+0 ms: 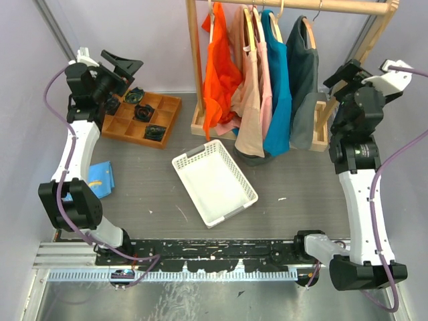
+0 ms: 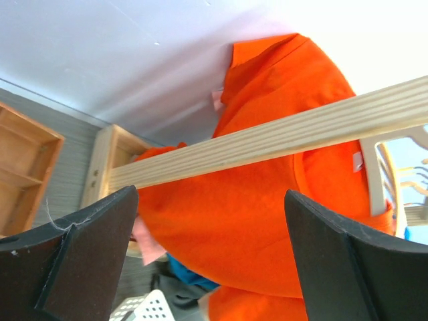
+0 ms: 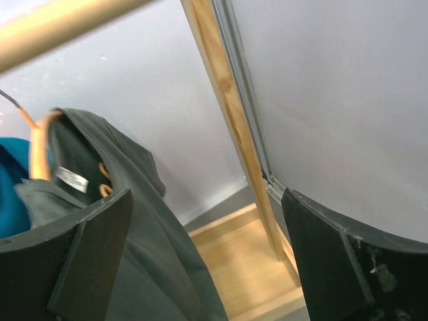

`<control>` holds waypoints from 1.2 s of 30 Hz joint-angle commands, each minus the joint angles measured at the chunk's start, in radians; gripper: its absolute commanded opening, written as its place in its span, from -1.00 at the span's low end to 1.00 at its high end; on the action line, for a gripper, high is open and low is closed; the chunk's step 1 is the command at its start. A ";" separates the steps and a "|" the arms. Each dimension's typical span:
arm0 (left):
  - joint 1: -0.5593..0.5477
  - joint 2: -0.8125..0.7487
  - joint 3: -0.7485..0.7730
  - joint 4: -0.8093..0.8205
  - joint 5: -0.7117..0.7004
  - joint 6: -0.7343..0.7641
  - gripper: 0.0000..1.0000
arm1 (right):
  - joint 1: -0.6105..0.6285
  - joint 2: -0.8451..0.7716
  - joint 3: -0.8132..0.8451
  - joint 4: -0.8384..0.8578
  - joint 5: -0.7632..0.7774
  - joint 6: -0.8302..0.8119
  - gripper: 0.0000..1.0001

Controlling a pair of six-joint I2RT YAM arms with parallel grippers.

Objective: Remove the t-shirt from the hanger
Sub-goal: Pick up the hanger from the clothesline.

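Observation:
Several shirts hang on a wooden rack (image 1: 314, 5) at the back: an orange t-shirt (image 1: 219, 73) at the left end, a beige one (image 1: 251, 100), a blue one (image 1: 277, 87) and a dark grey one (image 1: 302, 80) at the right end. My left gripper (image 1: 124, 65) is raised at the far left, open and empty, well apart from the rack. In its wrist view the orange t-shirt (image 2: 267, 200) shows behind a rack post (image 2: 267, 140), on a white hanger (image 2: 374, 174). My right gripper (image 1: 342, 72) is open and empty just right of the grey shirt (image 3: 134, 254).
A white perforated basket (image 1: 200, 151) lies mid-table in front of the rack. A wooden compartment tray (image 1: 167, 110) holding dark items sits back left. A blue object (image 1: 101, 179) lies by the left arm. The rack's base (image 3: 267, 267) and right post (image 3: 234, 134) stand close to my right gripper.

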 commanded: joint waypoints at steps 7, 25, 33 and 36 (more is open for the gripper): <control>-0.030 -0.042 0.255 -0.368 -0.132 0.179 0.96 | -0.001 0.103 0.360 -0.285 -0.220 0.027 1.00; -0.251 -0.331 0.151 -0.565 -0.262 0.290 0.96 | 0.000 0.285 0.639 -0.478 -0.535 0.152 0.83; -0.280 -0.463 0.062 -0.608 -0.255 0.296 0.96 | -0.001 0.333 0.651 -0.468 -0.593 0.195 0.83; -0.287 -0.486 0.065 -0.645 -0.251 0.294 0.96 | -0.001 0.345 0.655 -0.460 -0.594 0.196 0.75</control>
